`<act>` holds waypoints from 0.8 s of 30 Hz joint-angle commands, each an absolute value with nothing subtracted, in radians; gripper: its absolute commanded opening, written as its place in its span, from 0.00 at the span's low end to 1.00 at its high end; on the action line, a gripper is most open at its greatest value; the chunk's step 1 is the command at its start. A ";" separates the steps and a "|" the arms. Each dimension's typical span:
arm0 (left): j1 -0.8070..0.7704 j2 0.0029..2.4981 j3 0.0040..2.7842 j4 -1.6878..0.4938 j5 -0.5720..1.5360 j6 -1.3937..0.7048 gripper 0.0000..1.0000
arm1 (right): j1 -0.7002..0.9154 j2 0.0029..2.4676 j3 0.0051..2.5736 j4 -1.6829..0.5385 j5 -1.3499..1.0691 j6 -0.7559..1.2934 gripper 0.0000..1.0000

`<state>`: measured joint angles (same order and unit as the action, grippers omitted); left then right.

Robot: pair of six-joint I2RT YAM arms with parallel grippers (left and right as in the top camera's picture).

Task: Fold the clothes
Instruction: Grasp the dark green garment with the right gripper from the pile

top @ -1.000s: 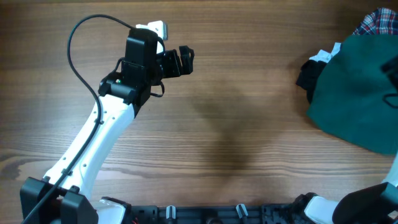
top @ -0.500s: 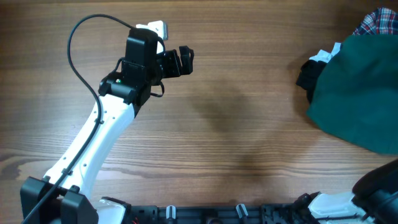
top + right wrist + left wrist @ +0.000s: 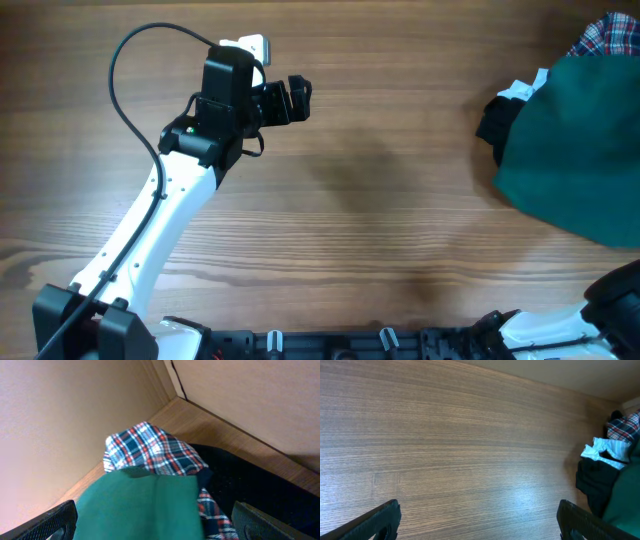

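A wooden table [image 3: 380, 200] seen from above, with the clothes heaped at its far right edge. A plain dark green garment [image 3: 580, 150] lies on top and covers most of the heap. A red, navy and white plaid shirt [image 3: 610, 38] pokes out just behind the green garment, a black garment [image 3: 495, 120] sticks out from under its left side, and a small white piece [image 3: 525, 88] rests against that black cloth.

Well to the left of the green garment, the left gripper [image 3: 297, 97] hangs over bare wood with its fingers spread fully apart and nothing between them. It has not moved since a second ago.

The right arm [image 3: 610, 300], in front of the green garment, has drawn back. A second ago its white link reached up along the table's right edge. Now only a dark part and a white piece beside it show low in the corner.

Its wrist camera shows the right gripper [image 3: 160, 522] spread wide over the green garment, gripping nothing. The heap itself looks unchanged.
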<state>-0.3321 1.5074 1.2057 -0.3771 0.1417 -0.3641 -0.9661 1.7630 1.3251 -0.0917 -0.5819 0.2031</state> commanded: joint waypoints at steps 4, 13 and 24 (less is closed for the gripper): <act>-0.336 1.521 1.226 -0.377 0.128 -0.344 1.00 | -0.977 1.906 1.337 -0.039 -0.597 0.206 0.99; -0.337 1.521 1.226 -0.385 0.129 -0.345 1.00 | -0.977 2.015 1.337 0.073 -0.673 0.213 0.91; -0.337 1.521 1.226 -0.385 0.129 -0.345 1.00 | -0.977 2.016 1.337 0.302 -0.890 0.477 0.04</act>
<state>-0.3321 1.5074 1.2057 -0.3851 0.1387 -0.3611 -0.9718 2.0010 1.3251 0.2451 -0.7605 0.3347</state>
